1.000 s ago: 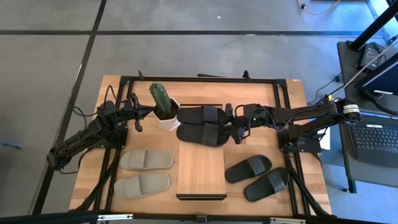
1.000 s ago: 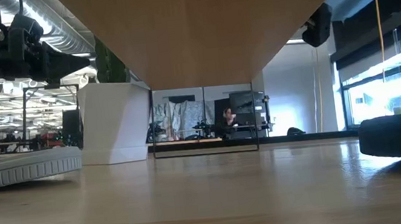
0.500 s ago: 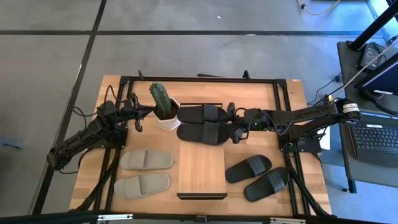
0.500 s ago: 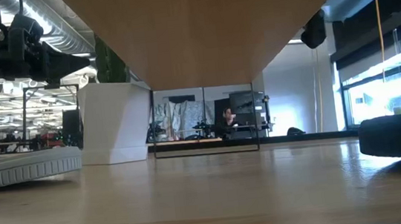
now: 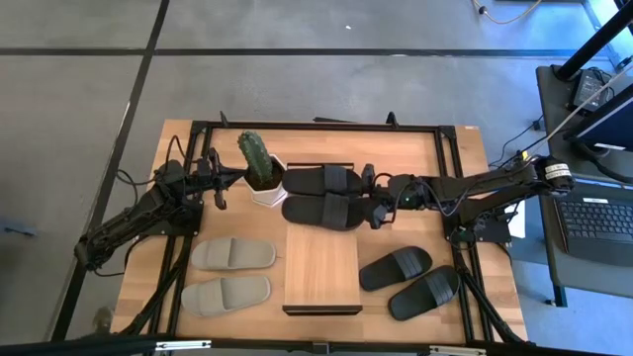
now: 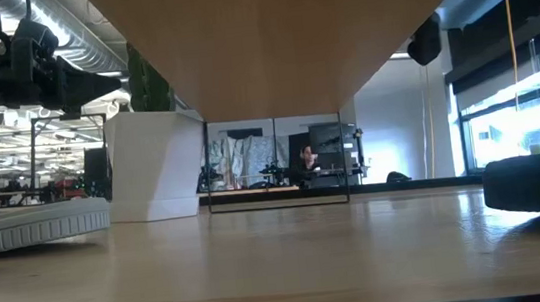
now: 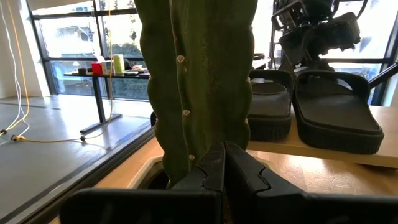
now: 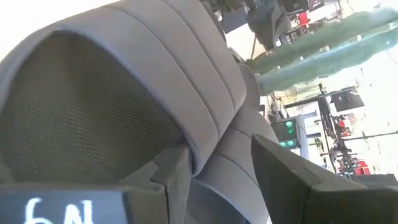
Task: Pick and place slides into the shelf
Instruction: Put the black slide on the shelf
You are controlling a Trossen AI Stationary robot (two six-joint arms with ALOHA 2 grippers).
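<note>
Two black slides lie sole-down side by side on the far part of the light wood shelf. My right gripper is open at the right end of the nearer one. In the right wrist view its fingers stand on either side of that slide's strap edge. My left gripper is shut and empty just left of the cactus pot. Two more black slides lie on the table to the shelf's right. Two grey-beige slides lie to its left. My right gripper comes level from the table's right at the nearer black slide on the shelf. One finger is under the strap and one is outside it. The gap is wider than the strap edge. I cannot tell whether a finger touches it.
A cactus in a white pot stands at the shelf's far left corner, close before my left gripper. The shelf's underside spans the top of the low view. A laptop sits past the table's right edge.
My right gripper has crept a little toward the table's right, still at the nearer black slide on the shelf. The slides have stayed where they were.
</note>
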